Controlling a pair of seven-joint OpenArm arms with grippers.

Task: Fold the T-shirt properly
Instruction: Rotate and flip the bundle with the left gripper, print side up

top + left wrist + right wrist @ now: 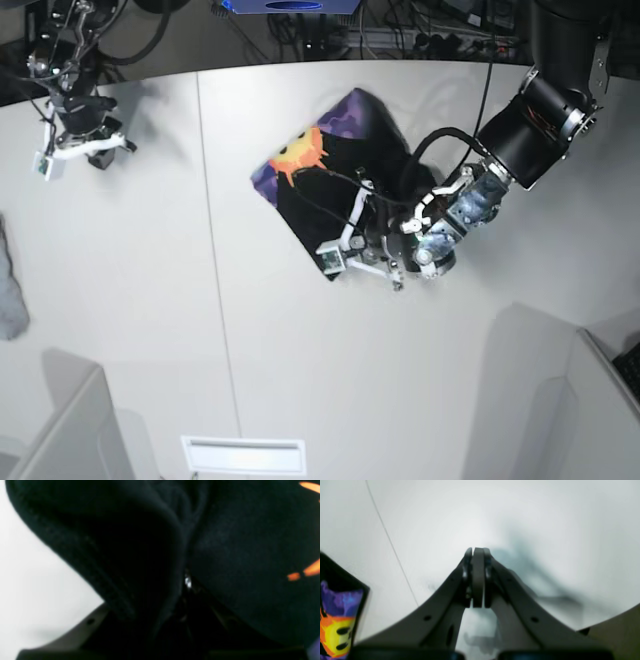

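The T-shirt (pixel 340 175) lies bunched and partly folded on the white table (pixel 200 330), a little right of the middle in the base view, its black cloth turned so that the orange-yellow sun on purple shows along its upper left part. Much of it is hidden: the left arm's wrist and cables cover its lower right portion, so its outline there cannot be traced, and neither sleeves nor collar can be made out. In the left wrist view the black cloth (pixel 237 555) fills nearly the whole picture, dark and blurred, with a hemmed edge running down the left side and slivers of orange print at the right border. The left gripper (pixel 365 235) sits on the shirt's lower edge; its fingers are buried in the folds, and cloth seems pinched between nearly shut jaws, though the contact itself is lost in shadow. The right gripper (pixel 478 555) hangs over bare table far to the shirt's side, its jaws pressed together on nothing, with only a corner of the print (pixel 335 620) cut off at that view's left edge.
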